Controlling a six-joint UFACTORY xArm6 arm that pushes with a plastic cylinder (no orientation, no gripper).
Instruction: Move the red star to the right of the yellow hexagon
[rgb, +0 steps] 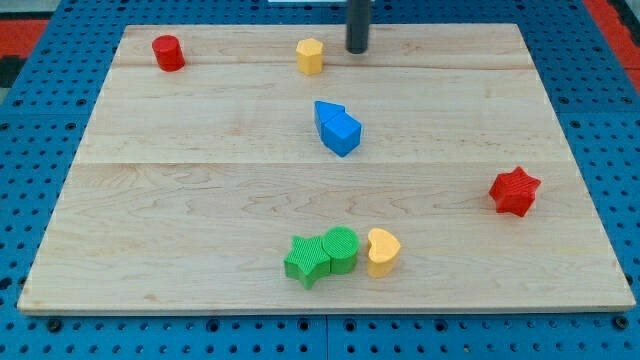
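Observation:
The red star lies on the wooden board near the view's right edge, about mid-height. The yellow hexagon stands near the view's top, a little left of centre. My tip is at the view's top, just to the right of the yellow hexagon with a small gap between them, and far up and left of the red star. The rod comes down from the top edge of the view.
A red cylinder stands at the top left. Two blue blocks touch near the board's centre. A green star, a green cylinder and a yellow heart sit in a row near the bottom. The board's edges border blue pegboard.

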